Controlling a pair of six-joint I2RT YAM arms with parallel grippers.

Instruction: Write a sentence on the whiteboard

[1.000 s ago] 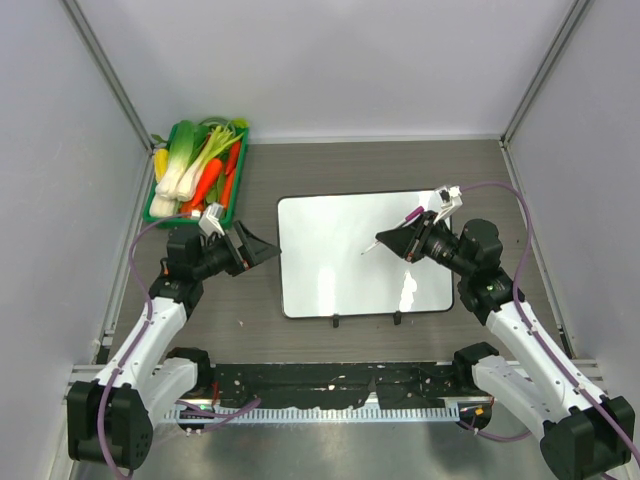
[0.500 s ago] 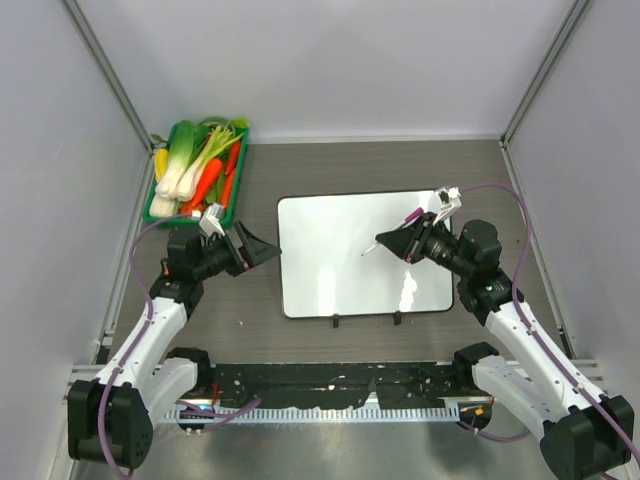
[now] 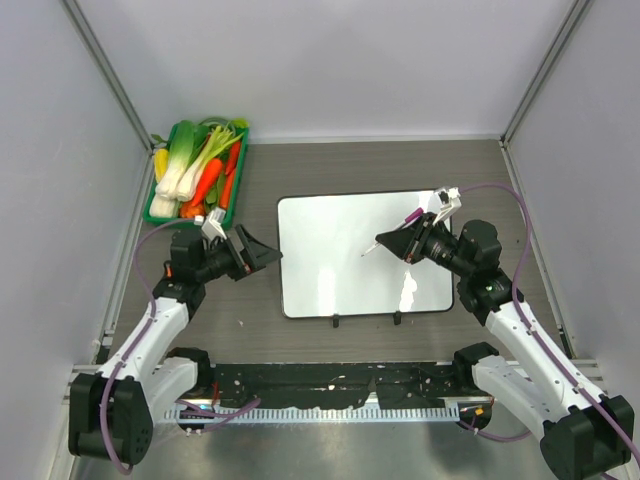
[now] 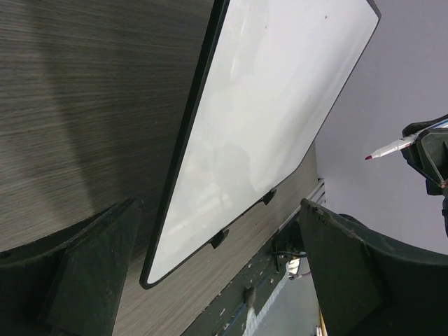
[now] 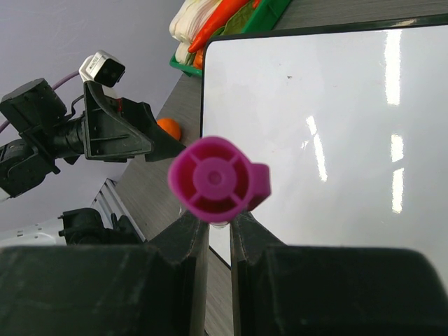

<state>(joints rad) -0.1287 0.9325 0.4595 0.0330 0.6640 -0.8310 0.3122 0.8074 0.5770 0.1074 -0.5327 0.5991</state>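
Note:
The whiteboard (image 3: 340, 275) lies flat in the middle of the table, blank, with two black clips on its near edge. It also shows in the left wrist view (image 4: 266, 119) and the right wrist view (image 5: 336, 119). My right gripper (image 3: 385, 243) is shut on a marker (image 3: 372, 248) with a magenta cap end (image 5: 218, 180). It holds the marker tilted, with the tip high above the board's middle. The red-tipped marker also shows in the left wrist view (image 4: 390, 148). My left gripper (image 3: 268, 256) is open and empty, well above the table by the board's left edge, which lies below its fingers (image 4: 91, 280).
A green tray (image 3: 156, 210) of vegetables stands at the back left, just behind the left arm, and shows in the right wrist view (image 5: 274, 12). Grey enclosure walls stand on three sides. A black rail (image 3: 330, 380) runs along the near edge.
My left gripper has shifted slightly. The right gripper and marker have not visibly moved.

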